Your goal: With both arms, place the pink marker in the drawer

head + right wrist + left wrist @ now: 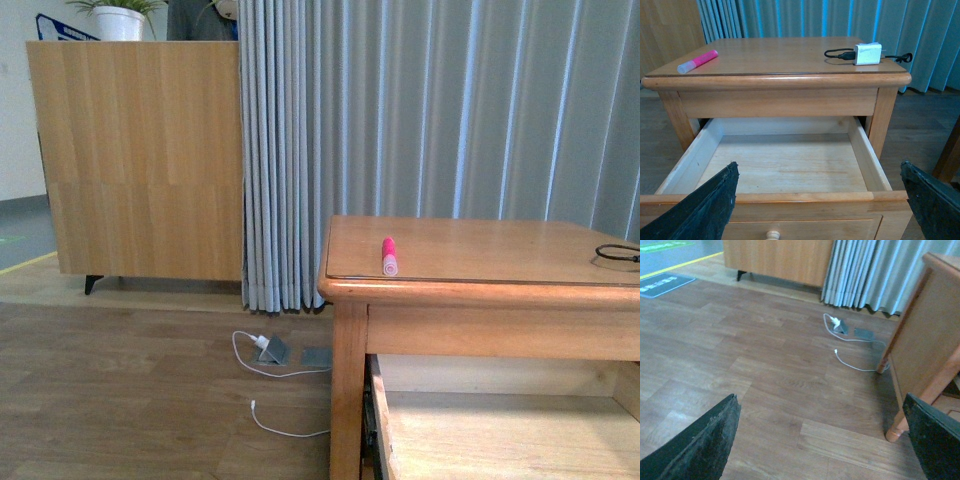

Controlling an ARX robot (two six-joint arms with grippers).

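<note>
My L gripper (pixel 820 400) over floor (pixel 765 365), R gripper (pixel 818 167) facing open drawer (pixel 790 199); both jaws wide, holding nothing; pink marker (pixel 697 61) on tabletop (pixel 785 55).

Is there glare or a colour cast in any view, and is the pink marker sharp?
Front view: soft and slightly hazy; the tabletop has a pale sheen, the marker is small with a washed-out tip. Right wrist view: curtain looks teal, a cooler cast; marker clearer. Left wrist view: even light on the floor, fingers dark, without detail.
</note>
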